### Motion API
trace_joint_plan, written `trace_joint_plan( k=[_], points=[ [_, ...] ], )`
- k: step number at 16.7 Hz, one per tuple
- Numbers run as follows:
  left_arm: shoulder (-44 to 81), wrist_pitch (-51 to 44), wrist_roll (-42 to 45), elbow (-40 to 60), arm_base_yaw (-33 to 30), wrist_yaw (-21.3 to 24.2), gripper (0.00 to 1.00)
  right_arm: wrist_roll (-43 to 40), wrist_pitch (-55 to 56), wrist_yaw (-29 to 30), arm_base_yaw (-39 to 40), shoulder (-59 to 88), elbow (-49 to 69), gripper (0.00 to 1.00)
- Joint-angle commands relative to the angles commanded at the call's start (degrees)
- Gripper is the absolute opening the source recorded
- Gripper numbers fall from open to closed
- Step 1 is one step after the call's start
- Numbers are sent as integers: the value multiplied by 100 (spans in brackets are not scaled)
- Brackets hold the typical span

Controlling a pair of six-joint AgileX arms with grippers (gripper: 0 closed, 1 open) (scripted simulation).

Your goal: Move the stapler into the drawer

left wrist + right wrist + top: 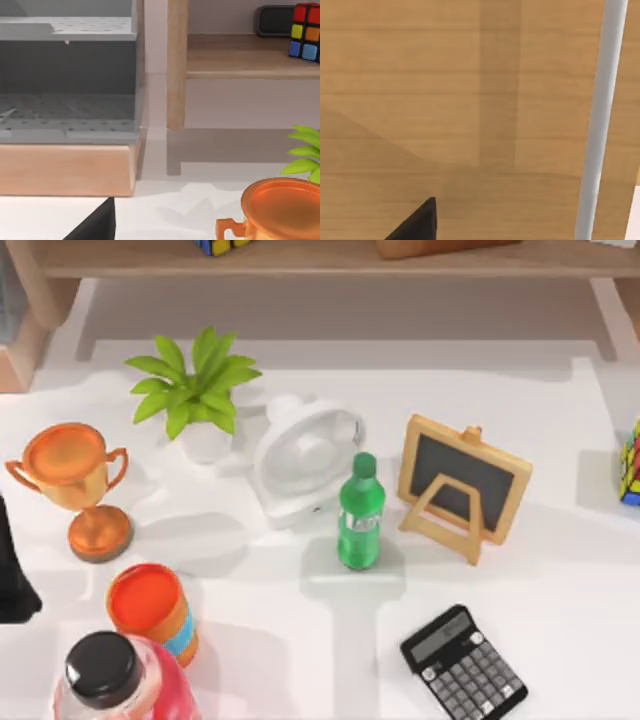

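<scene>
The white bench (560,640) carries one of most things and two bottles. Behind it runs one wooden shelf (330,260), and beside the shelf's post, in the left wrist view, stands one grey cabinet (67,90) on a wooden base, its front open onto perforated grey floors.

On the bench, from big to small:
- one round white fan (305,460), near the middle
- one small chalkboard (465,480) on a wooden easel, to the fan's right
- one potted plant (195,390), to the fan's left
- one orange trophy (75,485), near the left edge
- two bottles: a pink one (120,685) with a black cap at the front left, and a green one (360,515) upright just in front of the fan
- one orange cup (150,610), beside the pink bottle
- one black calculator (465,665), at the front right

There are two colour cubes – one on the shelf (215,245), one at the bench's right edge (630,465).

The left tool (95,225) hangs at the bench's left side, facing the cabinet with the trophy close by. The right tool (417,222) is over a wooden panel crossed by a white bar. For either – apart or together, I cannot tell. Nor can I tell where the stapler lies.
</scene>
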Motion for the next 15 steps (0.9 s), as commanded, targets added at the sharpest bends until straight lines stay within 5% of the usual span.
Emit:
trace_joint_plan(
  k=[12,15],
  points=[
    [0,0,0,0,0,0,100,0,0,0,0,0,0,2],
    [0,0,0,0,0,0,100,0,0,0,0,0,0,0]
  ],
)
